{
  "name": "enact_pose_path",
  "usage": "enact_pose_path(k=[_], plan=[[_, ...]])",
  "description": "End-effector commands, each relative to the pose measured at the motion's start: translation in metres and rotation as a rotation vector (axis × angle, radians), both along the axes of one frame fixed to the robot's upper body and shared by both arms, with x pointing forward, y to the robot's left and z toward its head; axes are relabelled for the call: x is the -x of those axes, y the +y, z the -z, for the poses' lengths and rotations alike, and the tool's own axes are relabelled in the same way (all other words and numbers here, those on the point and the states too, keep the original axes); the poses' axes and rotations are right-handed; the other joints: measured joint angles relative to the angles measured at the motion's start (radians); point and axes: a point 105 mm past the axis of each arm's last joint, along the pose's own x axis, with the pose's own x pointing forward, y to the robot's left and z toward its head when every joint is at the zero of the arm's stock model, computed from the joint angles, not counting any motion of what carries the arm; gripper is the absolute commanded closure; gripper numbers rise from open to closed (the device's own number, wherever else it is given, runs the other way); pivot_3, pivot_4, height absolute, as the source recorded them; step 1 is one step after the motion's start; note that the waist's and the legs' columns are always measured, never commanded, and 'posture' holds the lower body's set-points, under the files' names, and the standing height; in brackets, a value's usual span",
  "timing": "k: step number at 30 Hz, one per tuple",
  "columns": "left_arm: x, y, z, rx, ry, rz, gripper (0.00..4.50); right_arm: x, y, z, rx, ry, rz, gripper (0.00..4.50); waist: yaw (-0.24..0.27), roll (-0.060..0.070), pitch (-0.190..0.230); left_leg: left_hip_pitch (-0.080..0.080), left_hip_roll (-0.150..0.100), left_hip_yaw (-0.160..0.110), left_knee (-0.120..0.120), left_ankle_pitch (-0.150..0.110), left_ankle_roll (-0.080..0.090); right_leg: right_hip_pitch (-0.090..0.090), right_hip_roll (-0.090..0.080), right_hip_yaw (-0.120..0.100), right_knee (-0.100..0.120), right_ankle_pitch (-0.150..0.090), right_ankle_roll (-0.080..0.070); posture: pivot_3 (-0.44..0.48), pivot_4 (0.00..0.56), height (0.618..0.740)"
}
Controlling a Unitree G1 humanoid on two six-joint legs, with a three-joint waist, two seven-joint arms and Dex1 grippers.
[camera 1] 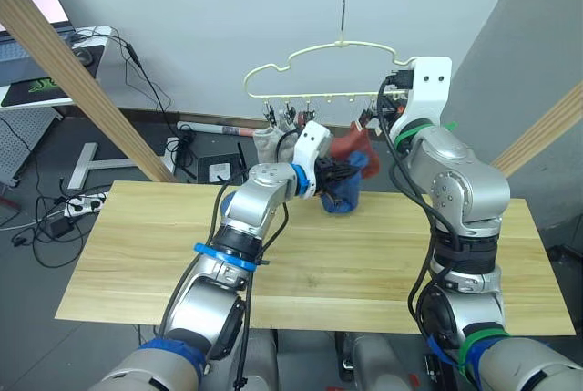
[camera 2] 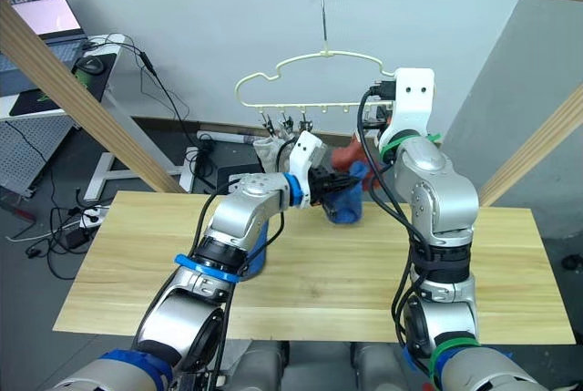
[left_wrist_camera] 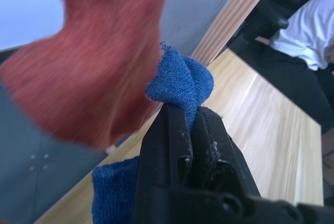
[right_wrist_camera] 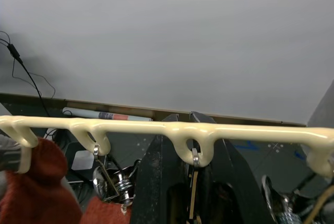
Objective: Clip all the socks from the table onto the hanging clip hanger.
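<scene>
One blue sock (camera 1: 342,194) is up off the tabletop (camera 1: 137,254) right now, pinched by its folded edge in the left claw (camera 1: 335,176), whose black fingers (left_wrist_camera: 180,130) are clamped tight on the knit. It hangs over the far edge of the tabletop, toward the middle, body dangling below the grip. Just beyond it, a rust-red sock (camera 1: 351,145) is already hanging from the clip hanger (camera 1: 319,70), and a grey sock (camera 1: 268,142) hangs further along toward the hanger's left end.

Here's what the coming move turns on: the free clip lies up and to the right of that held sock. The right claw (right_wrist_camera: 192,166) is raised at the hanger's right end, its fingers straddling a small metal clip (right_wrist_camera: 194,158) under the yellow bar; whether they're squeezing it, I cannot tell. The bar's long axis runs left to right, parallel to the tabletop's far edge. So the left arm carries the sock, the right arm is the nearer one to the clip, and the sock's pinched edge looks set to travel upward and rightward into those jaws.
</scene>
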Motion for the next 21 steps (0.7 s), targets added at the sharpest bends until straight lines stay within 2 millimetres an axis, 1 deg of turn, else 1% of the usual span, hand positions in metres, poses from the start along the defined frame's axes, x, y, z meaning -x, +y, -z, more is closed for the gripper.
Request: enact_pose_path(k=[1,7,12,16,21], plan=[[-0.003,-0.01,-0.02,0.056,-0.04,0.014,4.48,0.008,0.004,-0.027,-0.024,-0.09,-0.019,4.5,-0.004,0.0,0.0,0.0,0.0,0.0,0.0,0.0,0.0,0.0,0.0,0.0,0.0,0.0,0.0,0.081,0.231,0.74],[-0.006,-0.023,-0.032,0.097,-0.049,0.022,4.48,0.01,0.006,-0.026,-0.03,-0.083,-0.022,4.5,-0.011,0.0,0.0,0.0,0.0,0.0,0.0,0.0,0.0,0.0,0.0,0.0,0.0,0.0,0.0,0.077,0.233,0.74],[-0.006,-0.031,-0.037,0.105,-0.058,0.034,4.48,0.01,0.006,-0.026,-0.035,-0.081,-0.023,4.5,-0.012,0.0,0.0,0.0,0.0,0.0,0.0,0.0,0.0,0.0,0.0,0.0,-0.001,0.0,0.0,0.074,0.233,0.74],[-0.008,-0.034,-0.041,0.114,-0.065,0.035,4.48,0.01,0.006,-0.025,-0.037,-0.078,-0.022,4.5,-0.012,0.0,0.0,0.0,0.0,0.0,0.0,0.0,0.0,0.0,0.0,0.0,-0.001,0.0,0.0,0.07,0.233,0.74],[-0.011,-0.034,-0.052,0.149,-0.074,0.029,4.48,0.01,0.005,-0.023,-0.037,-0.074,-0.018,4.5,-0.012,0.0,0.0,0.0,0.0,0.0,0.0,0.0,0.0,0.0,0.0,0.0,-0.001,0.0,0.0,0.072,0.231,0.74]])
